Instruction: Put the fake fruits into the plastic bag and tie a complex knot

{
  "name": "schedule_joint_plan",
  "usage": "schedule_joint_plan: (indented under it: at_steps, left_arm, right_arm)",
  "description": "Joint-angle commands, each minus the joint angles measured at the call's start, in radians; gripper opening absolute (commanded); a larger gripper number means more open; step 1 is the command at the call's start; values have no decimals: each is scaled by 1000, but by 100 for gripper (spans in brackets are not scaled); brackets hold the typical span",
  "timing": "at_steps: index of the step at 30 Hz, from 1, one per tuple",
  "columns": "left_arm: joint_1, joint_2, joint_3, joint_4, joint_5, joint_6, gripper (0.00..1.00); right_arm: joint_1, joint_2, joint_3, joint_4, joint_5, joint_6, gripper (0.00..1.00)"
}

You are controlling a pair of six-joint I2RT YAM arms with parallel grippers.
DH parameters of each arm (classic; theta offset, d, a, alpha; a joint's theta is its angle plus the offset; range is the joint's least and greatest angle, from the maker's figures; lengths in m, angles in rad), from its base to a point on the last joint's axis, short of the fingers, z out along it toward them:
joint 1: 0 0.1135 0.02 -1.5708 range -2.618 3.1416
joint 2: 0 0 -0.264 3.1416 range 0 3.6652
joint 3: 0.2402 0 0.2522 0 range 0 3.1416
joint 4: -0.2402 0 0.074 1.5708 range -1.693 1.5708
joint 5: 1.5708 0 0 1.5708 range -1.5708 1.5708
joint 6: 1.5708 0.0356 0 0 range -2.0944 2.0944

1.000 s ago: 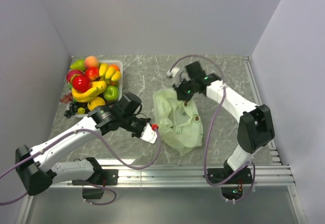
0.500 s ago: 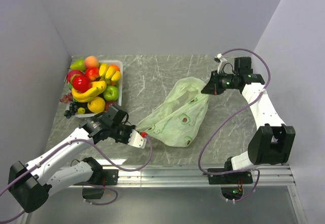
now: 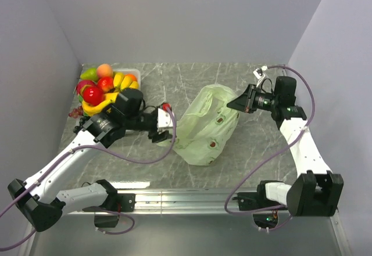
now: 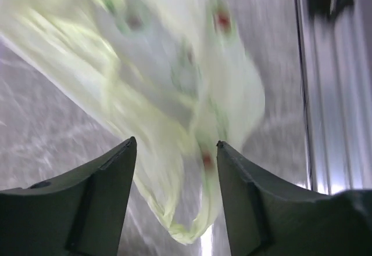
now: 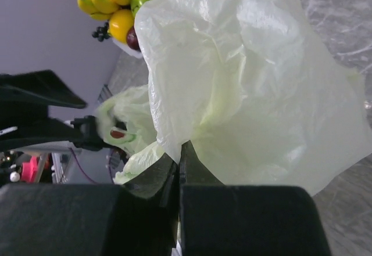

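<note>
The pale-green plastic bag point(image 3: 206, 128) lies crumpled at mid-table, its far right corner lifted. My right gripper point(image 3: 237, 103) is shut on that corner; in the right wrist view the jaws point(image 5: 180, 150) pinch a fold of the bag point(image 5: 250, 93). My left gripper point(image 3: 167, 122) hovers open at the bag's left edge. In the left wrist view the blurred bag point(image 4: 174, 64) hangs beyond the spread jaws point(image 4: 174, 144), not gripped. The fake fruits point(image 3: 104, 90) are heaped in the clear tray point(image 3: 135, 73) at the far left, also showing in the right wrist view point(image 5: 125, 0). No knot is in view.
Dark grapes point(image 3: 81, 127) lie on the table beside the tray's near corner. An aluminium rail point(image 3: 221, 195) runs along the near edge. Walls close in the left, back and right sides. My left arm's cable point(image 3: 133, 158) loops over the table.
My left gripper has opened and let go of the bag's corner, then risen a little. The stretched bag has slackened and drawn back to the right. The right gripper still holds.
</note>
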Motion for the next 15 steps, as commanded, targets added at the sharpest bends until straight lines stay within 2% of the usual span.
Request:
schedule_joint_plan:
  at_steps: [1,5,9,12,15]
  left_arm:
    - [2,1,86,188,109,-320,64]
    - [4,36,112,349,28,-521,63]
    - [-4,146,118,439,23,-678,57]
    - [-16,232,121,499,9,-739,54]
    - [-56,286,99,564,14,-723,56]
  right_arm:
    - [25,-89,-58,161,102,96,0]
    - [33,-141,-141,255,100,122,0]
    - [33,-187,-228,455,30,203,0]
    - [33,-221,-279,546,14,255,0]
    - [31,-233,-293,563,12,275,0]
